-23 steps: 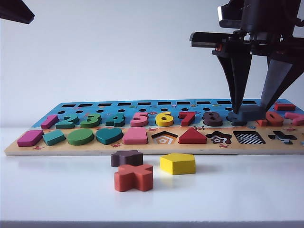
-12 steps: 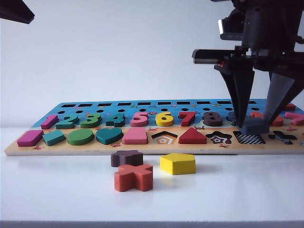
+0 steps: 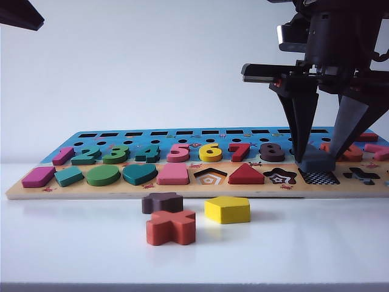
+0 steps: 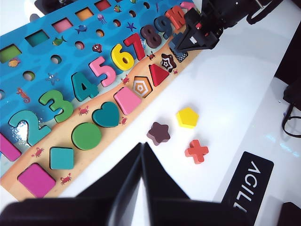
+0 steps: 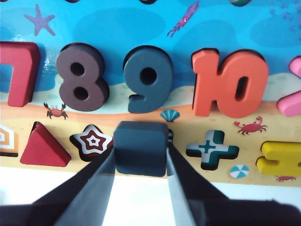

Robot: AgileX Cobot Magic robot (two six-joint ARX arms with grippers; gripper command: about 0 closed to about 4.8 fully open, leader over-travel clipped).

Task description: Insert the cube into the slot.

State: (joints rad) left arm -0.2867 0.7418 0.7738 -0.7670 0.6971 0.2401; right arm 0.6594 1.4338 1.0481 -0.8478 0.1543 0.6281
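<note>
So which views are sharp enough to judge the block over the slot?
Right wrist view: dark navy square wooden cube sharp, right gripper fingers blurred. Exterior view: backlit, right gripper a dark silhouette. Left wrist view: left gripper blurred in the foreground.

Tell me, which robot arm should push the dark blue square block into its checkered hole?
The right one, probably. The right gripper already pinches the dark navy-blue square wooden block right over the checkerboard square slot. The left gripper is shut, far off.

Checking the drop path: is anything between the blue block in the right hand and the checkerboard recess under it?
Nothing shows there. In the exterior view the cube, shut in the right hand, hangs just over the slot.
</note>
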